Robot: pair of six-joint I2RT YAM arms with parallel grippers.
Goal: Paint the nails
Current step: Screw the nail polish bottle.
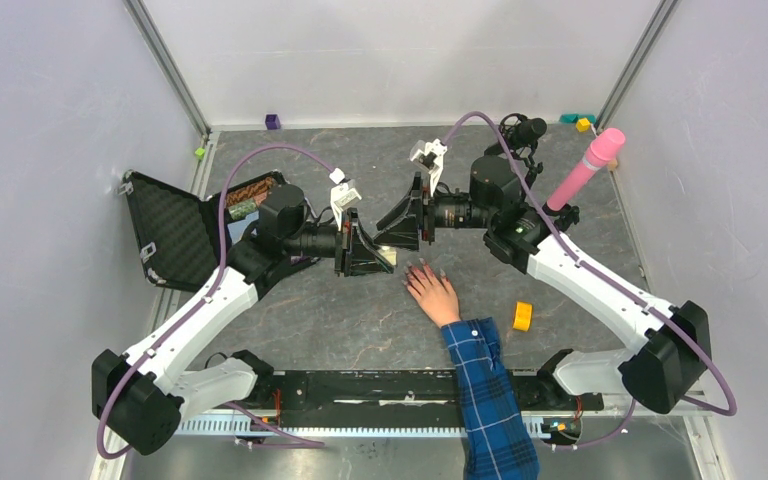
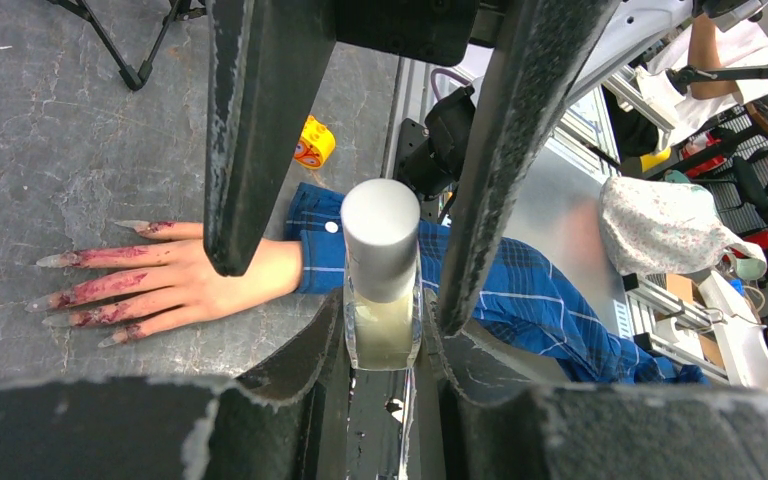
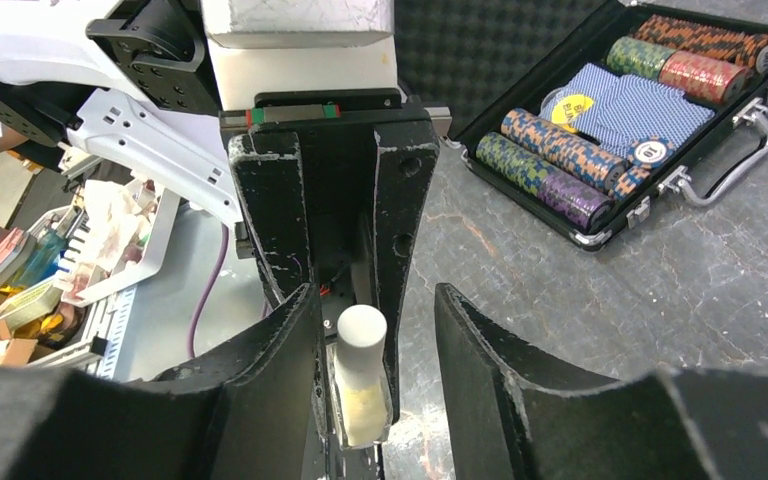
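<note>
Grey tabletop point(image 1: 340, 310), bottle point(image 2: 380, 240) in left gripper point(image 2: 382, 350)

left gripper point(image 3: 345, 300) jaws clamp a white-capped bottle point(image 3: 362, 390), open chip case point(image 3: 610, 110) behind.

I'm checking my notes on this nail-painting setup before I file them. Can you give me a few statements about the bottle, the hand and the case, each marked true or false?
1. The left gripper has its jaws clamped on the small bottle. True.
2. The cap has been taken off the bottle. False: it sits on top of the bottle.
3. The hand lies palm down on the table, fingers spread. True.
4. The case is closed. False: it lies open, with rows of chips showing inside.
5. The right gripper has its jaws on either side of the cap, with gaps showing. True.
</note>
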